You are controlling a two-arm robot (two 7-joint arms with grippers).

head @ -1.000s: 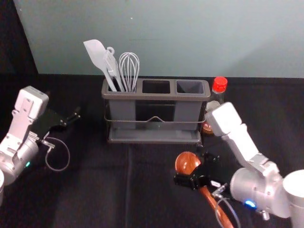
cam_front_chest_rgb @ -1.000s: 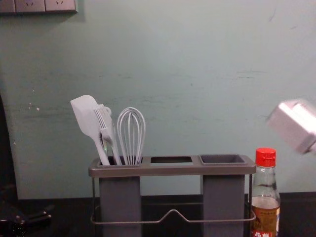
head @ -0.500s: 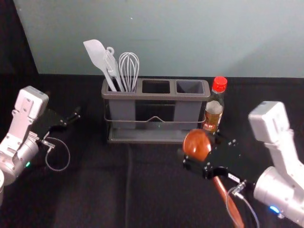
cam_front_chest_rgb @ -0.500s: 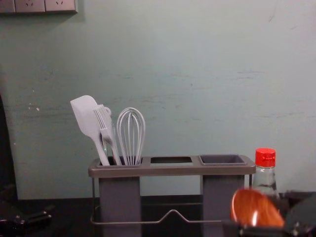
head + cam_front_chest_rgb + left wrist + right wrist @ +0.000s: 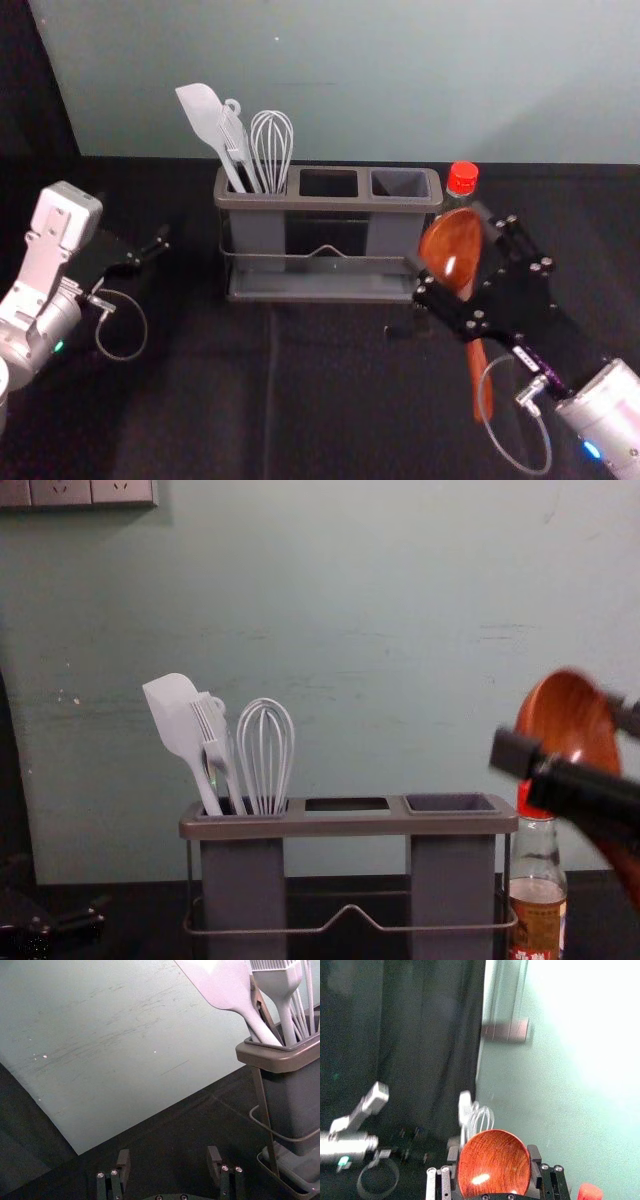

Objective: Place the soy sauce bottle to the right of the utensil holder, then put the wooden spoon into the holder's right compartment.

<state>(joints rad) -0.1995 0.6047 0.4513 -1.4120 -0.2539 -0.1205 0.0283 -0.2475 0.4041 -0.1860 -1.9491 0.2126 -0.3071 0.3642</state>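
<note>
Nearest, at the front right of the black-covered counter, the right pincer is pinching the wooden spoon by its bowl, one finger at each side. The spoon is raised and tilted, bowl uppermost, its handle sloping down and back toward the robot. A small white tag on that arm is too tiny to read. Over at the left the other arm is parked, its left pincer spread with nothing in it. Further in stands the utensil holder, and its right compartment lies leftward of the right pincer and somewhat beyond it, so the right arm is much the nearer. The move probably calls for carrying the spoon left and forward, bringing the handle more upright and its end above the rim before lowering; swung low, it might clip the soy sauce bottle. That bottle stands upright just beside the holder's right end; its brownish-yellow label carries pale characters on red along the bottom, but I cannot make out a brand. On the wall behind are sockets, without readable lettering.
</note>
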